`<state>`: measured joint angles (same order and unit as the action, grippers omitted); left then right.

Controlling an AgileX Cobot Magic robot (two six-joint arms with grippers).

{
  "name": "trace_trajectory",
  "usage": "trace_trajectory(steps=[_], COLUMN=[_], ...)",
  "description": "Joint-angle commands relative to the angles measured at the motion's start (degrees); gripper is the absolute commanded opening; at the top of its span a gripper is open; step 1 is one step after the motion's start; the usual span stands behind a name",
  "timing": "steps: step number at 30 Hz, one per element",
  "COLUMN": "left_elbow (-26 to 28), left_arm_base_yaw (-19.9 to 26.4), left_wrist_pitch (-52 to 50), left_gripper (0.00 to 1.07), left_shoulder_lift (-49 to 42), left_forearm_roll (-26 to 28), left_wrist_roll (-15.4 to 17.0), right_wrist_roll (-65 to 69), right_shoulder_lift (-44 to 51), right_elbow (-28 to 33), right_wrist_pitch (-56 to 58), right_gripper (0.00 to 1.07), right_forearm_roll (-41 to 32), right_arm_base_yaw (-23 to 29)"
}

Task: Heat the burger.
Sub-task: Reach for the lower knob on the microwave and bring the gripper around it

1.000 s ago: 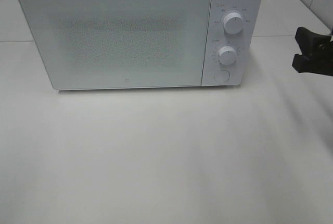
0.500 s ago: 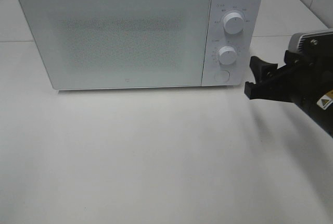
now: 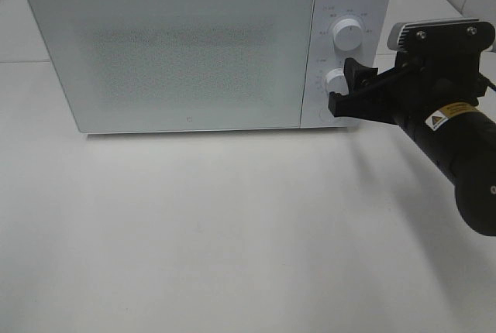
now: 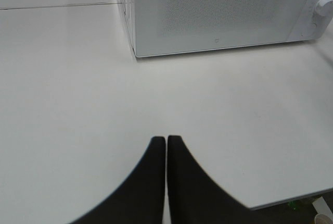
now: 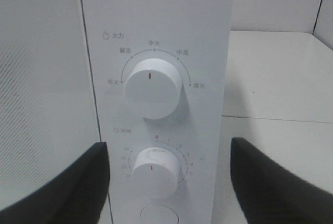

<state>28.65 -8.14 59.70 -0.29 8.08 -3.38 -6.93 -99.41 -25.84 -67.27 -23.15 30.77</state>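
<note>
A white table [image 3: 232,232] fills most of the exterior high view. A white microwave oven [image 3: 208,46] stands at its far side. The oven's door [image 4: 218,10] is shut, and its speckled screen shows nothing behind it. The burger appears in no view, so where it lies cannot be told.

The control panel [image 5: 203,26] runs down the right side of the oven's front. The black right arm [image 3: 457,155] reaches in from the right with a grey camera housing [image 3: 438,35] on top. It holds the right gripper [image 3: 346,85] in front of the lower half of the panel. The jaws stand wide apart and hold nothing. In the right wrist view one finger [image 5: 78,187] lies before the door's edge and the other [image 5: 276,182] lies past the panel's outer edge. The pictures do not show whether either tip touches the oven.

The left gripper [image 4: 166,140] hangs over bare table in front of the oven, well apart from it. Its two black fingers are pressed together on nothing.

On the panel, the upper knob [image 5: 153,91] has its red mark pointing straight up. The lower knob [image 5: 155,172] sits beneath it, midway between the right fingers. A round button [image 5: 158,216] lies lowest.
</note>
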Motion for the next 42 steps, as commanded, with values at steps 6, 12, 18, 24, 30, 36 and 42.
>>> trace_trajectory(steps=[6, 12, 18, 24, 30, 36, 42], left_elbow=[-0.23, -0.23, -0.23, -0.23, -0.23, -0.23, -0.23], left_arm_base_yaw=[0.00, 0.00, 0.00, 0.00, 0.00, 0.00, 0.00], left_wrist_pitch=[-0.69, -0.69, -0.69, -0.69, -0.69, -0.69, -0.69], left_gripper=[0.00, 0.00, 0.00, 0.00, 0.00, 0.00, 0.00], left_shoulder_lift=[-0.34, -0.34, -0.34, -0.34, -0.34, -0.34, -0.34], left_forearm_roll=[0.23, 0.17, 0.17, 0.17, 0.17, 0.17, 0.17], left_wrist_roll=[0.00, 0.00, 0.00, 0.00, 0.00, 0.00, 0.00], right_wrist_roll=[-4.98, -5.04, -5.04, -4.70, -4.70, -4.70, -3.61], right_shoulder_lift=[0.06, -1.55, -6.82, -10.26, -11.29, -15.13, -17.70], right_elbow=[-3.44, -5.39, -6.42, -6.88, -6.88, -6.88, -6.88], right_wrist_pitch=[2.35, 2.92, 0.63, -3.44, -4.30, -8.14, -9.05], right_gripper=[0.61, 0.61, 0.61, 0.61, 0.61, 0.61, 0.62], right_forearm_roll=[-0.74, -0.52, 0.69, 0.52, 0.52, 0.52, 0.17], right_arm_base_yaw=[0.06, 0.06, 0.06, 0.06, 0.06, 0.06, 0.06])
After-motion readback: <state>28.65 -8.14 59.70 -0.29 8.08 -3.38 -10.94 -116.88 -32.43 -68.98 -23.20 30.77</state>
